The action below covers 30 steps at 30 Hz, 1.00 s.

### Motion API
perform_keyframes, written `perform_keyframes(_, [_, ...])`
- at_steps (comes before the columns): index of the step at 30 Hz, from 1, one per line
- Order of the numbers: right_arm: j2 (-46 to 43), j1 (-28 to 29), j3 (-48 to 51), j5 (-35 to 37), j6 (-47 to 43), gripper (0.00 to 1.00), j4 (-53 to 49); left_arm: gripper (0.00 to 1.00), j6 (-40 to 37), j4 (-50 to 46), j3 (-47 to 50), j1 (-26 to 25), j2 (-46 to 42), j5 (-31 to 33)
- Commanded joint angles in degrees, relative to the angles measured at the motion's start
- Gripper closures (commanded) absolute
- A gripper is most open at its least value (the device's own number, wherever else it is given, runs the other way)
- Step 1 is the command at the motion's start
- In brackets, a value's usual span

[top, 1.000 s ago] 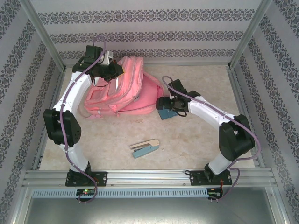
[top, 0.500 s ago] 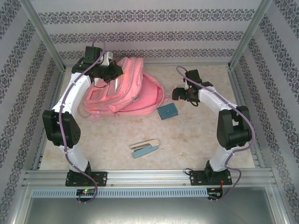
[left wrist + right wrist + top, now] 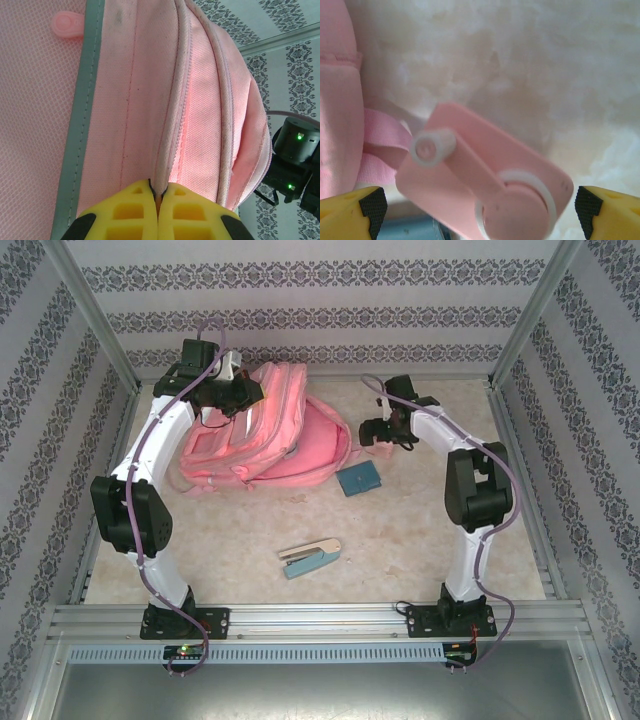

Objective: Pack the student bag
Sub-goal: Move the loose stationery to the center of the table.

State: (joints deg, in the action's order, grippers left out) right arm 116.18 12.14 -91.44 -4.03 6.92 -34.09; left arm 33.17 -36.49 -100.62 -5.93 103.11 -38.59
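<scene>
Student bag (image 3: 255, 435), teal box (image 3: 358, 479) beside, stapler (image 3: 309, 558) apart

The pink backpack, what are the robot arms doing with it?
They are packing it. The left claw is shut on the student bag at its zipper edge, holding it. The right claw hangs open over a small pink gadget lying by the bag's strap. A teal box and a stapler wait on the table.

Beige mottled bench (image 3: 430, 530), pink student bag (image 3: 262, 440) held up on it by the left claw, small teal case (image 3: 358, 480) just beside the bag's near right edge, blue-and-cream stapler (image 3: 310, 557) well nearer than the bag, flat pink white-ringed gadget (image 3: 487, 187) by the bag's strap.
</scene>
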Motion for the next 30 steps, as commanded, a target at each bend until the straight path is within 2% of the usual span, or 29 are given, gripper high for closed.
perform_keyframes(1, [2.5,0.7,-4.0,-1.9,-3.2,0.02,-2.7,1.0,-1.2,0.2,-1.1,-0.2,-2.3,-1.4])
perform_keyframes(7, [2.9,2.7,-4.1,-1.6,-5.0,0.06,-4.7,1.0,-1.3,0.1,-1.6,-0.3,-1.9,-1.6])
perform_keyframes(12, [1.4,4.4,-0.7,2.1,-6.0,0.09,-4.7,1.0,-1.4,0.3,-1.3,-0.3,-1.8,-1.5])
perform_keyframes(26, [-7.6,6.6,9.7,1.4,-1.8,0.05,-4.3,1.0,-1.0,1.4,-0.5,-0.3,-1.6,-2.0])
perform_keyframes(30, [-7.9,6.6,10.2,3.5,-2.1,0.03,-3.2,1.0,-0.9,1.6,-0.3,-0.3,-1.4,-2.1])
